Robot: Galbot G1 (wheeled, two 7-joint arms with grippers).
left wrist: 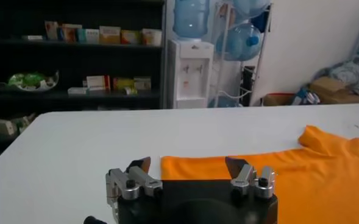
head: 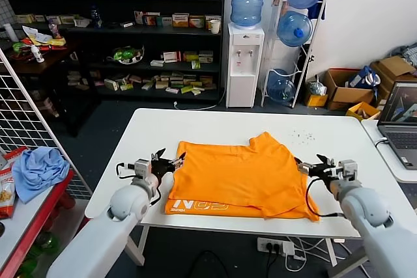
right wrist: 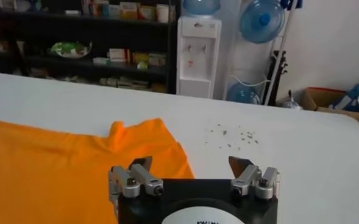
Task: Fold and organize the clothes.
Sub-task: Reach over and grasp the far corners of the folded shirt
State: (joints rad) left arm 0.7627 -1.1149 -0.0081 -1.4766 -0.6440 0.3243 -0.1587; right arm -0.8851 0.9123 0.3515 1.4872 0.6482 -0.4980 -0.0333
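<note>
a wide white rectangular desk (head: 195, 125) fronts dark stocked shelves (head: 130, 30). the bright orange cotton t-shirt (head: 238, 174) lies mid-desk; left tool (head: 171, 163) and right tool (head: 313, 166) gape wide at its side edges.

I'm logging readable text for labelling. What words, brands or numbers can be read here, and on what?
Orange T-shirt: pale print on the front folded strip, roughly "N09", partly hidden, uncertain.
Shelf boxes: too small to read.
Water dispenser: nothing legible.
Right claw: label cut off, unreadable.
</note>
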